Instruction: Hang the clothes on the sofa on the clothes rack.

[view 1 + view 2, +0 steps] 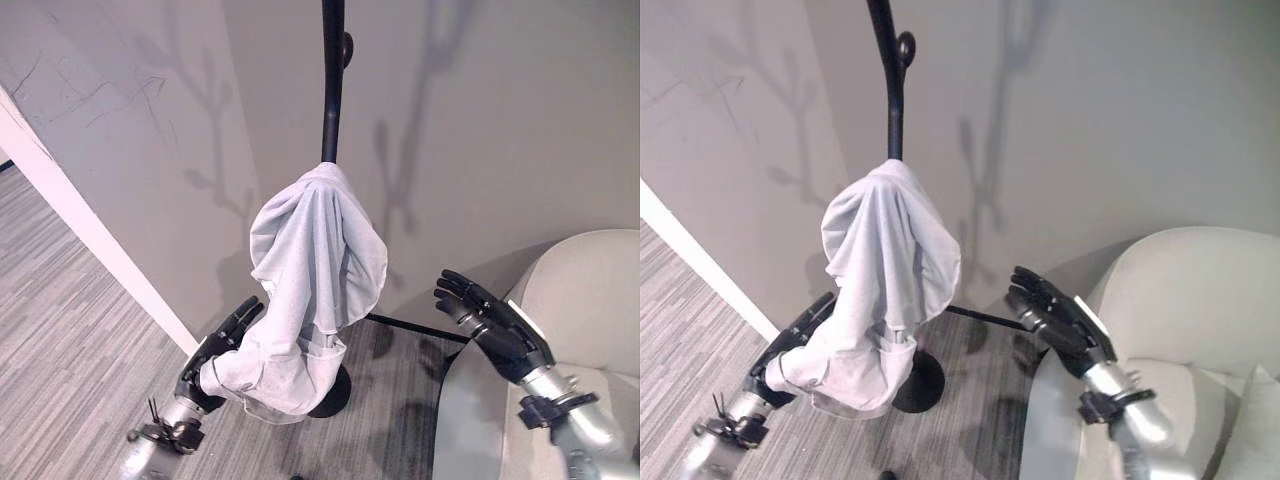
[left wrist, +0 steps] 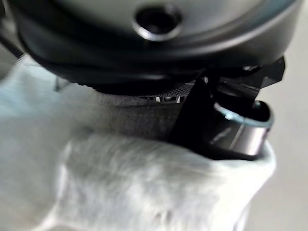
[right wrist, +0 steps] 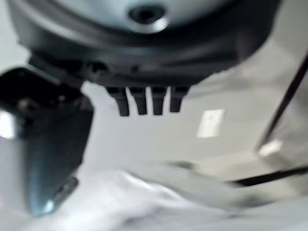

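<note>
A pale grey-white cloth garment [image 1: 318, 270] is hung on the tall black metal clothes rack [image 1: 332, 80], which is stood on a grey striped carpet floor [image 1: 60, 330] before plain grey walls [image 1: 500, 110]. At 7 o'clock, the garment's lower end is draped over the left hand [image 1: 215, 350]; its fingers are open. At 4 o'clock, the right hand [image 1: 490, 320] is held apart from the garment, fingers released, above a cream rounded sofa [image 1: 590, 290].

I can't see the rack pole's [image 1: 332, 80] top, cut off at the frame's upper edge; the shirt [image 1: 315, 270] hides its middle and the left hand's [image 1: 222, 345] palm.
</note>
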Robot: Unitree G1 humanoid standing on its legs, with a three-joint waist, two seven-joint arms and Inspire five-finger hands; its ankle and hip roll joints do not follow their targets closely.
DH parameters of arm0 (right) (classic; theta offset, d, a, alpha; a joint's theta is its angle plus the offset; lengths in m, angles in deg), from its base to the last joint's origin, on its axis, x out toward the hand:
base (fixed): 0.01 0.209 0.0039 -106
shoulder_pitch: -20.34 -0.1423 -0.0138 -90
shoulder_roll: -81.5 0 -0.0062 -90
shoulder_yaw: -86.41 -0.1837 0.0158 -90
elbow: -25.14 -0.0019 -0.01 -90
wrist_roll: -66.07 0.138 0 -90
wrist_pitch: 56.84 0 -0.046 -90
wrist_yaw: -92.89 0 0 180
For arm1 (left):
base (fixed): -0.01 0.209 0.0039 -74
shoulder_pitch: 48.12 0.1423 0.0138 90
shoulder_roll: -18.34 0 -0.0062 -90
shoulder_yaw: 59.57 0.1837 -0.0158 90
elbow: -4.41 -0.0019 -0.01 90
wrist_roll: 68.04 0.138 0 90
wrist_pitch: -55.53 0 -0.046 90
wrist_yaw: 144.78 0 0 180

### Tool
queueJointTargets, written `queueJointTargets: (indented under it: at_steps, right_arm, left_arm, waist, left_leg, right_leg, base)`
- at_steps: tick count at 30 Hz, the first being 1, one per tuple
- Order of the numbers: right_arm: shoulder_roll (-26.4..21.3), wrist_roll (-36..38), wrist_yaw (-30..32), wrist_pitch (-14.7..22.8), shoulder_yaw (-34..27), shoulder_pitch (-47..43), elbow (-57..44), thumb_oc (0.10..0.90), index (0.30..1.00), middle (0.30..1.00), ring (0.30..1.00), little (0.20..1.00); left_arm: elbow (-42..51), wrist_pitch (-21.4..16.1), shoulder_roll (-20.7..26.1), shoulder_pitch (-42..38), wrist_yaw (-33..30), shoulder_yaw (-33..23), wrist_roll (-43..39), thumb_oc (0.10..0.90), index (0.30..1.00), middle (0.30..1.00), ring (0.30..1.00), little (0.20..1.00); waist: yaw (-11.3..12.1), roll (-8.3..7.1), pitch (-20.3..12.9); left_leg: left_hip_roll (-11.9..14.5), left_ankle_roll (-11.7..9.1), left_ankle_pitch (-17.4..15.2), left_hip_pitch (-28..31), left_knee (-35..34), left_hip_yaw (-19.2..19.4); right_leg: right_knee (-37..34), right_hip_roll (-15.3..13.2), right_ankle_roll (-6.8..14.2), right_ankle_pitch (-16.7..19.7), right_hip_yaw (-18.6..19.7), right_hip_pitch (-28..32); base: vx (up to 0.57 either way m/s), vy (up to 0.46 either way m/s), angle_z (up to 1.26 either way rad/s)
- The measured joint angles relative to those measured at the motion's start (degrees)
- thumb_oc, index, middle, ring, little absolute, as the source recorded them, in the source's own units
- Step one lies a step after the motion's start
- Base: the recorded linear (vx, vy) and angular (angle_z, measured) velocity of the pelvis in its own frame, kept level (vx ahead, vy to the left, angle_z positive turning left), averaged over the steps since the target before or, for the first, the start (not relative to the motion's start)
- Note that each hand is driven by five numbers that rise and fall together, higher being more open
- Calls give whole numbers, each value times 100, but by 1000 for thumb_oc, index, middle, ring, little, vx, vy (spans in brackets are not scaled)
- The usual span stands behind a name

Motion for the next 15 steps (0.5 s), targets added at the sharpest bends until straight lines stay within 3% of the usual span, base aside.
queueJointTargets:
  at_steps: [3, 5, 7, 15]
  right_arm:
    - [1103, 947, -25, -26, -154, -139, 653, 800, 900, 900, 900, 900]
    - [970, 1146, -3, -133, 59, -49, 723, 800, 900, 900, 900, 900]
    - [1290, 1673, 74, -133, 101, -30, 877, 800, 900, 900, 900, 900]
    - [1042, 1874, 74, -92, 12, -53, 876, 800, 900, 900, 900, 900]
  left_arm:
    - [-1031, -57, -336, -50, -275, -112, -7, 800, 900, 900, 900, 900]
    - [-1072, 1, -321, 70, -443, 1, 17, 800, 900, 900, 900, 900]
    - [-1291, -52, -491, 247, -706, -164, -29, 800, 900, 900, 900, 900]
    - [-1183, -62, -359, 284, -723, -169, -41, 800, 900, 900, 900, 900]
  waist:
    - [-29, 26, -57]
    - [23, 72, -41]
    - [18, 79, -46]
    - [-7, 112, -67]
  left_leg:
    - [-8, -2, -2, -5, 1, 2]
    - [-23, 0, -1, -40, -1, -10]
    - [-37, 1, -2, -1, 0, -24]
    - [-24, 1, -2, 31, -13, -14]
  right_leg:
    - [-1, -5, -4, -3, 4, -7]
    - [0, -19, -4, -3, -7, -32]
    - [-1, -31, 0, -6, -10, 11]
    - [-1, -21, 1, -5, -7, 41]
  base:
    - [-1, 4, 2]
    - [0, 9, 5]
    - [1, 0, 4]
    - [0, 0, 0]
